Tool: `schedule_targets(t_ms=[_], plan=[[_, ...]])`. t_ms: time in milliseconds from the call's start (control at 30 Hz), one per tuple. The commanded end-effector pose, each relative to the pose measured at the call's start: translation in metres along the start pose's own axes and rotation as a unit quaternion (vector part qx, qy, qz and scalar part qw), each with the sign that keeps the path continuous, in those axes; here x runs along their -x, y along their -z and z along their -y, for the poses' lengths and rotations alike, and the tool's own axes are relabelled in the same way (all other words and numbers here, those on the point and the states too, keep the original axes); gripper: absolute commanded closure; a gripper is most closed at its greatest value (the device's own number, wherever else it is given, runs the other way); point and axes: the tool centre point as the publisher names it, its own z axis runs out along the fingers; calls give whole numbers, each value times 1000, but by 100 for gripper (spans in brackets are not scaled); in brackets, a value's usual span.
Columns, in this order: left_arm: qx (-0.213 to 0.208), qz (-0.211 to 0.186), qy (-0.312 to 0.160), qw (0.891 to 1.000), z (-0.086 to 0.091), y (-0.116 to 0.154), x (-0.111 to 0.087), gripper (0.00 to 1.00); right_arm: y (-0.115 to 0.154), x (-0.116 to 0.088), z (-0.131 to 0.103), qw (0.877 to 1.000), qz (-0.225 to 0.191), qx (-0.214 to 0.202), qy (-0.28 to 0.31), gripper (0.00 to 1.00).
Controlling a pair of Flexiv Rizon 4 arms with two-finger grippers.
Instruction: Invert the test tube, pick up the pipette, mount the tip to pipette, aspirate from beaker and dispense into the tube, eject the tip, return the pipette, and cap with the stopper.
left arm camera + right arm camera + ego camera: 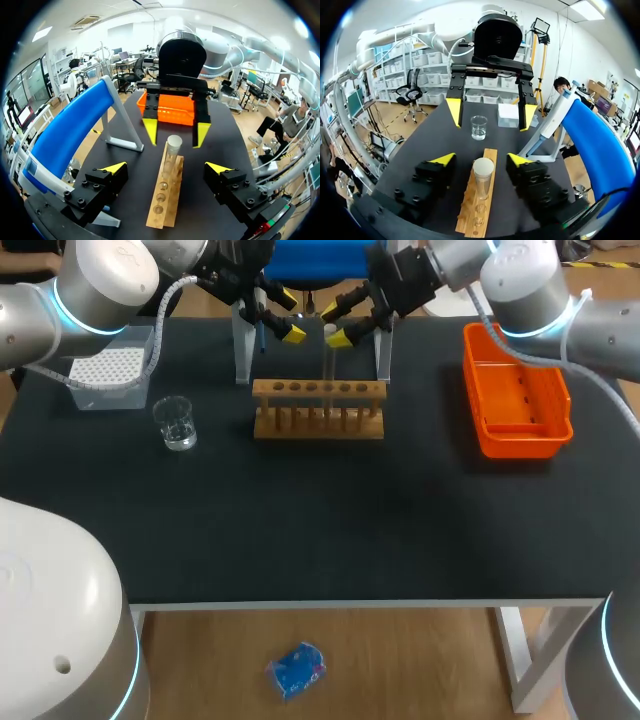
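**Head view.** The test tube (328, 365) stands upright in the wooden rack (318, 410) at the back middle of the table (320, 530). Your right hand (335, 325) is at the tube's top end. Your left hand (283, 325) is just beside it, on the other side. The beaker (177, 423) stands well to the left of the rack, and the tip box (105, 370) lies behind it.

**Left wrist view.** The left hand (166, 168) is spread wide and holds nothing. The tube (173, 150) lies ahead of it, with the right hand (175, 132) straddling the tube's top from the far side. The blue pipette (75, 130) hangs on its stand beside this hand. Keep the left fingers where they can't clip that stand or the tube.

**Right wrist view.** The right hand (481, 160) has the tube (483, 175) centred between its fingers. A gap shows on each side, so it grips nothing. I can't tell whether the end facing you is the mouth or the closed bottom. This scene therefore fits two stages:

- a tube about to be taken for inverting
- a tube just set back in the rack

In either case, keep the two gaps equal. Travel only along the tube's own axis so it neither jams in its rack hole nor tips the rack. Glass slips on the pads, so any grip should sit below the rim and close gently. Hold the left hand (490, 112) off until the right is clear.
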Motion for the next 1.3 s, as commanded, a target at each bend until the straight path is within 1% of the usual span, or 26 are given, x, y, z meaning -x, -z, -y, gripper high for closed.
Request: schedule_targets(t_ms=[33, 267, 467, 567, 600, 667, 700, 833, 967, 1067, 1267, 1300], plan=[[2, -2, 0, 1000, 1, 1, 1, 0, 2, -1, -2, 1000, 0, -2, 1, 0], [2, -2, 0, 1000, 1, 1, 1, 0, 8, -1, -10, 1000, 4, 3, 8, 0], [2, -2, 0, 1000, 1, 1, 1, 0, 16, -4, -18, 1000, 8, 21, 13, 0], [2, -2, 0, 1000, 1, 1, 1, 0, 18, -5, -22, 999, 7, 39, 15, 0], [2, -2, 0, 1000, 1, 1, 1, 0, 18, -6, -23, 999, 7, 46, 16, 35], [2, -2, 0, 1000, 1, 1, 1, 0, 20, -7, -25, 998, 6, 60, 16, 81], [2, -2, 0, 1000, 1, 1, 1, 0, 20, -8, -26, 998, 5, 68, 16, 99], [2, -2, 0, 1000, 1, 1, 1, 0, 21, -10, -30, 995, 0, 99, 16, 100], [2, -2, 0, 1000, 1, 1, 1, 0, 22, -14, -32, 990, -9, 142, 11, 100], [2, -2, 0, 1000, 1, 1, 1, 0, 21, -16, -33, 987, -12, 161, 10, 100], [2, -2, 0, 1000, 1, 1, 1, 0, 21, -18, -34, 983, -14, 181, 11, 100], [2, -2, 0, 1000, 1, 1, 1, 0, 21, -18, -34, 981, -16, 191, 10, 100]])
